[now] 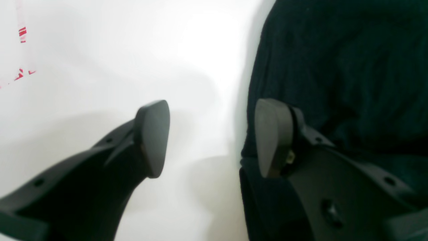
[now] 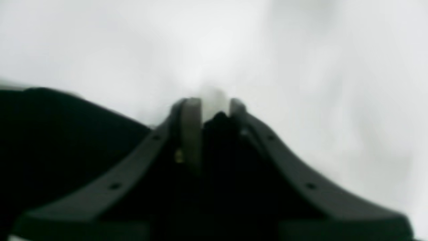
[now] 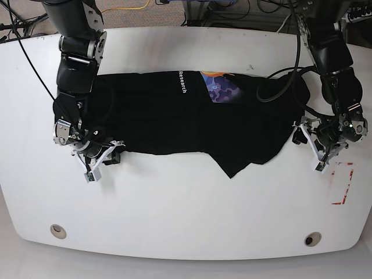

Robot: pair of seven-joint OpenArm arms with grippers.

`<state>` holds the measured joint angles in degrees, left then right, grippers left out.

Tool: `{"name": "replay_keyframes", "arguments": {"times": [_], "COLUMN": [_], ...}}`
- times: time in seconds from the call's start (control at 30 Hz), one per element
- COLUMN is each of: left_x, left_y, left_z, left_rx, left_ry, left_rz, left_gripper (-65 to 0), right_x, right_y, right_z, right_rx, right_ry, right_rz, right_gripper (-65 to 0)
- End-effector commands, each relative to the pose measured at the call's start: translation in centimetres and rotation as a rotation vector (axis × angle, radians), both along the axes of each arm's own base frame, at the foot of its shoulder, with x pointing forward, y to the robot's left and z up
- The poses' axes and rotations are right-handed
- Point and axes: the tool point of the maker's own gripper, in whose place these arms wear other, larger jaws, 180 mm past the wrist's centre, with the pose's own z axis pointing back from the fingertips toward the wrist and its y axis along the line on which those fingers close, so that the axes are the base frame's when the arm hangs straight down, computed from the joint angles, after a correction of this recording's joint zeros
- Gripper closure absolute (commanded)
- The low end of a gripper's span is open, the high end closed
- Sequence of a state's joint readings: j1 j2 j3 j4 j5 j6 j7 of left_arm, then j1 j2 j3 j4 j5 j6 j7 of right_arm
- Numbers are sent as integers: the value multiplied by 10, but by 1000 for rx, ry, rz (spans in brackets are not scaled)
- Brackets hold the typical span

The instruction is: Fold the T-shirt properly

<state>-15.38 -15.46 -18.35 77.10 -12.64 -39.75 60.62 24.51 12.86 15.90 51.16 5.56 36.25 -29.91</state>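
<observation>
Right wrist view: the right fingers point(image 2: 192, 134) pinch black cloth of the T-shirt point(image 3: 192, 125). Left fingers point(image 1: 152, 137) stand wide apart at its edge, holding nothing. It lies spread across the white worktop point(image 3: 186, 209).

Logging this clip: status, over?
Right end effector pinching T-shirt edge. Left end effector open at opposite edge, nothing held. Nothing in the way.

The T-shirt point(image 3: 192, 125) spreads across the middle of the white surface point(image 3: 186, 209), filling the span between both arms. In front of it the surface lies bare and passable. Red tape marks point(image 3: 343, 183) lie flat near the left hand point(image 3: 317, 145).
</observation>
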Motion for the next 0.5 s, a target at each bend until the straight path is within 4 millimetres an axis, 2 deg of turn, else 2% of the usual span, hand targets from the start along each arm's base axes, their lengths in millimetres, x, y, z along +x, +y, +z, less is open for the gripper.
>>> {"name": "replay_keyframes", "arguments": {"times": [0.0,0.13,0.2,0.33,0.47], "left_x": [12,12,12,12,12], "left_y": [4,4,4,4,4], "left_z": [19,19,19,19,18], "left_rx": [9,9,9,9,8], "left_ry": [-59,-59,-59,-59,-58], "left_rz": [-4,-4,-4,-4,-4], "left_gripper": [-378,-378,-378,-378,-378], "right_x": [17,17,18,19,23], "right_y": [-6,-7,-7,-7,-7], "right_z": [24,24,25,28,43], "right_rx": [5,4,3,-2,-25], "right_ry": [-76,-74,-77,-82,-124], "right_rz": [-7,-9,-9,-7,2], "right_gripper": [-51,-40,0,0,0]}}
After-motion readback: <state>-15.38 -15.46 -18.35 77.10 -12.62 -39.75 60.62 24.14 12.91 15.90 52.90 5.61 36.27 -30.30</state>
